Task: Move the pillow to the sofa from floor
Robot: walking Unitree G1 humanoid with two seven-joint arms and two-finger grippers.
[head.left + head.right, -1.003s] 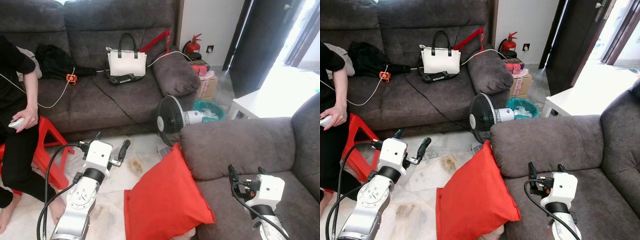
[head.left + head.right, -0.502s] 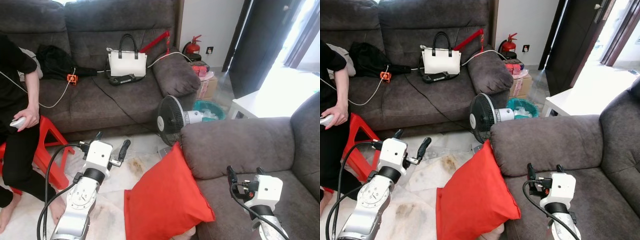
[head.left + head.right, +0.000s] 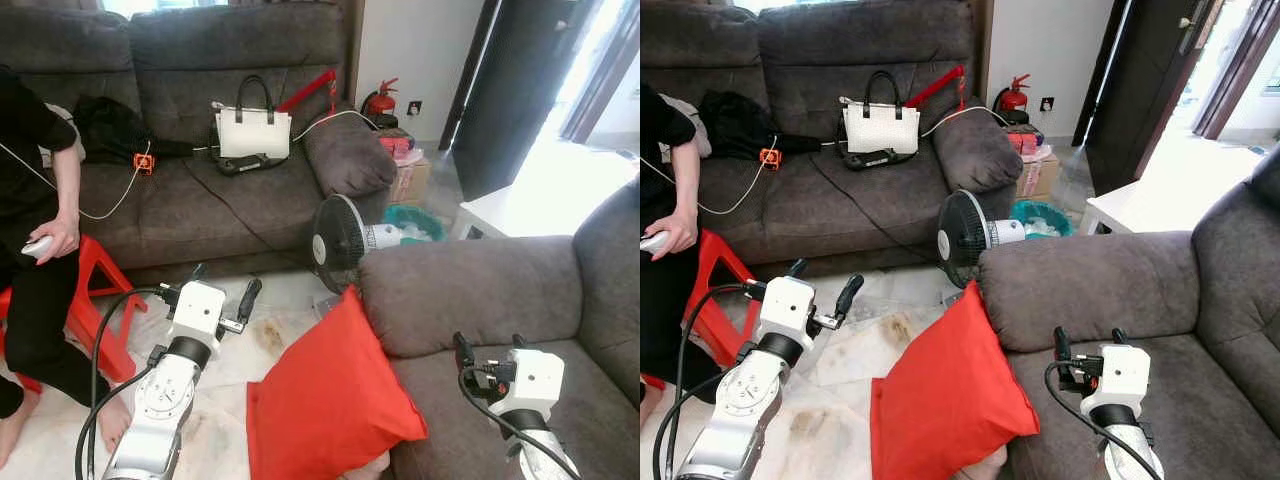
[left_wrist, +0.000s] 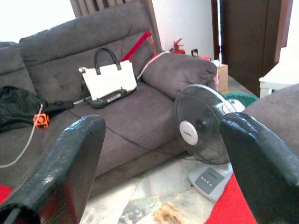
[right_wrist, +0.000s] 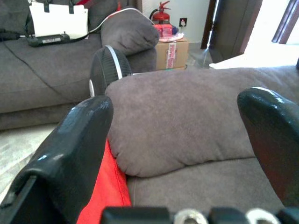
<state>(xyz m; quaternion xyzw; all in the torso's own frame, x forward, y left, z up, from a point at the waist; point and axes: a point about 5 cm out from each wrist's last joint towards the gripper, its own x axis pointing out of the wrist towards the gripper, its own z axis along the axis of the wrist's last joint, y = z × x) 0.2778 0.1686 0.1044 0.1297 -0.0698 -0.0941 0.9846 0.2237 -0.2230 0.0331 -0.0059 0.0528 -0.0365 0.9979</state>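
The red pillow point(image 3: 330, 395) stands on the floor, tilted against the front of the near grey sofa's armrest point(image 3: 470, 290). My left gripper point(image 3: 222, 285) hangs open over the floor to the left of the pillow, apart from it, with nothing between its fingers. My right gripper point(image 3: 489, 347) is open above the near sofa's seat point(image 3: 450, 400), right of the pillow and empty. In the right wrist view the pillow's red edge point(image 5: 105, 191) lies below the armrest point(image 5: 187, 116). A red corner of the pillow point(image 4: 229, 207) appears in the left wrist view.
A standing fan point(image 3: 340, 240) sits on the floor just behind the pillow. The far grey sofa point(image 3: 230, 190) holds a white handbag point(image 3: 252, 130), cables and a black bag. A person point(image 3: 35, 220) sits on a red stool point(image 3: 95, 295) at the left. A white table point(image 3: 500, 210) stands at the right.
The camera has shifted slightly. The pillow and both grippers stay where they were.
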